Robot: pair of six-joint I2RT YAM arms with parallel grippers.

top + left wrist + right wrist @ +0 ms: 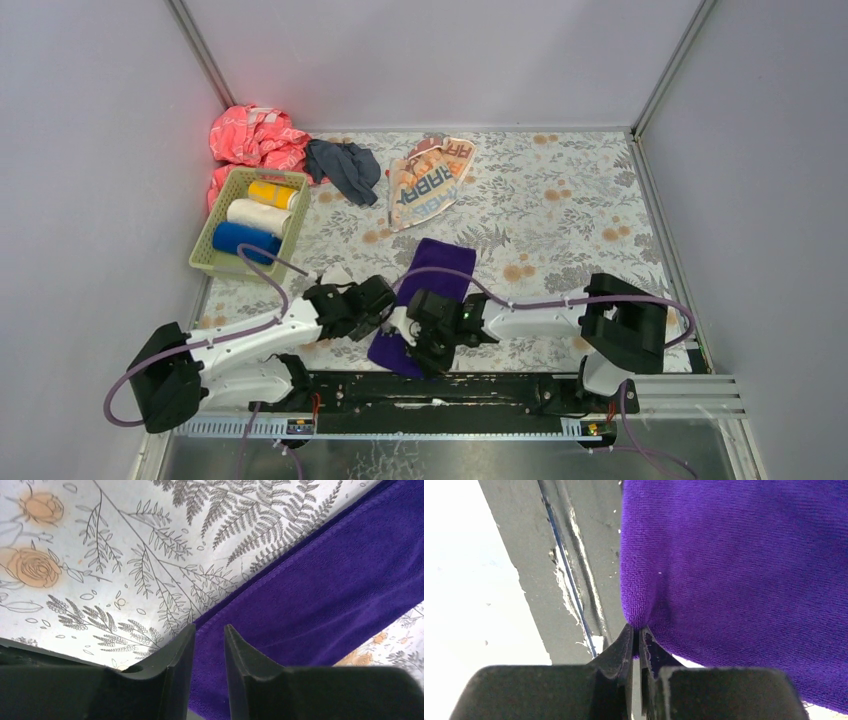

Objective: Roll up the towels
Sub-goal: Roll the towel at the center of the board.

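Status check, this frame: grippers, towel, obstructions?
Right gripper shut on purple towel, near end. Left gripper jaws narrow at its edge, grip unclear. Nothing lying on it.

cream towel [432, 182], large blue letters, apparently "RABB"; rest lost in folds

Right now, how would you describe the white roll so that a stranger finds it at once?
Look at the green basket on the left side of the floral surface. Three rolls lie inside it. The white roll is the middle one, with the yellow roll farther back and the blue roll nearer.
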